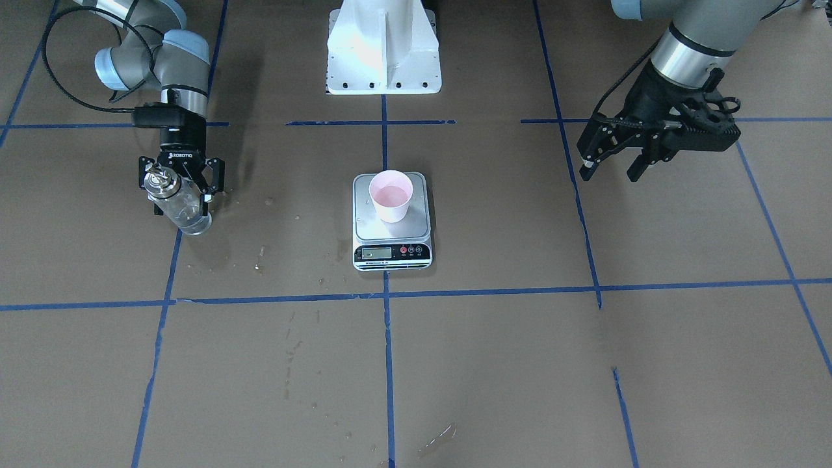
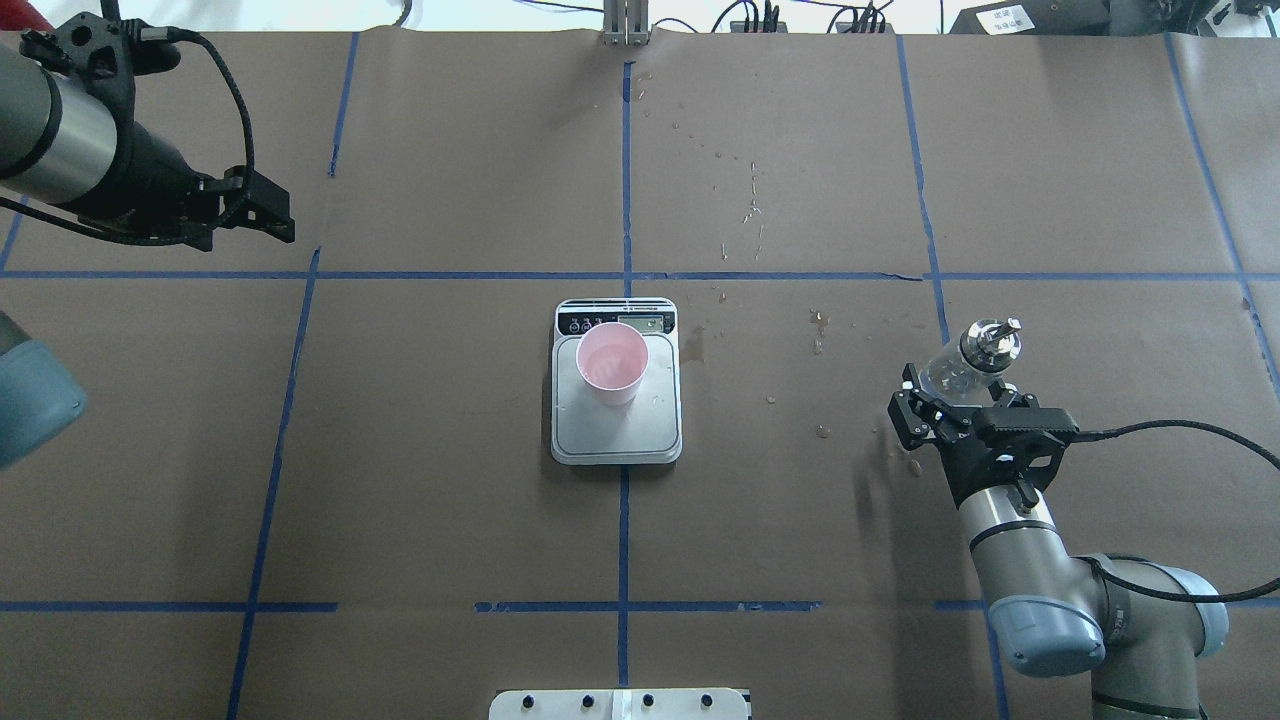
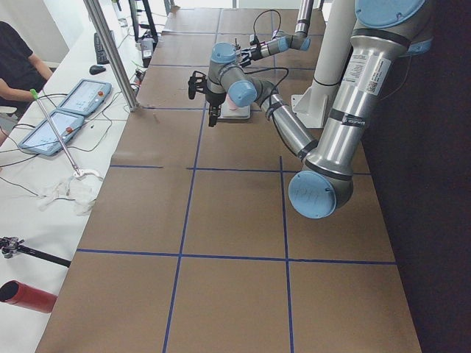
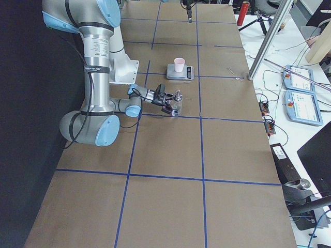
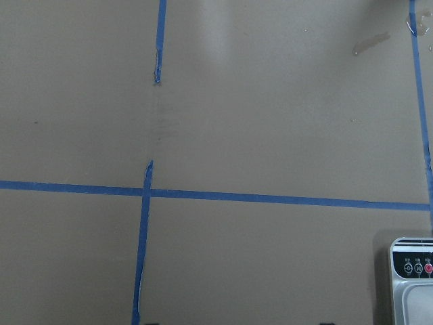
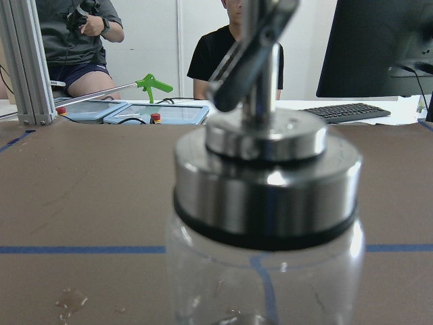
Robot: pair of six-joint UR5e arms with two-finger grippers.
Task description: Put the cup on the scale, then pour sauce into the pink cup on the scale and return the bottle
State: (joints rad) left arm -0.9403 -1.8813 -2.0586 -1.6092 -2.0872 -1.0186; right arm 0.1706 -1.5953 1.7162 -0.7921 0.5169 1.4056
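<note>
The pink cup (image 1: pixel 390 195) stands upright on the silver scale (image 1: pixel 392 229) at the table's middle, with pinkish liquid in it; both also show from overhead, the cup (image 2: pixel 612 362) on the scale (image 2: pixel 615 432). My right gripper (image 1: pixel 182 203) is open around the upright clear glass bottle (image 1: pixel 174 199), low over the table, well off to the scale's side. From overhead, the bottle (image 2: pixel 968 358) sticks out beyond the gripper (image 2: pixel 950 400). Its silver pour cap (image 6: pixel 265 162) fills the right wrist view. My left gripper (image 1: pixel 614 170) hangs open and empty, far from the scale.
The white robot base (image 1: pixel 383 52) stands behind the scale. Blue tape lines cross the brown table. Wet spots (image 2: pixel 752 200) lie beyond the scale. The left wrist view shows the scale's corner (image 5: pixel 413 288). Operators sit past the table's end (image 6: pixel 233 54).
</note>
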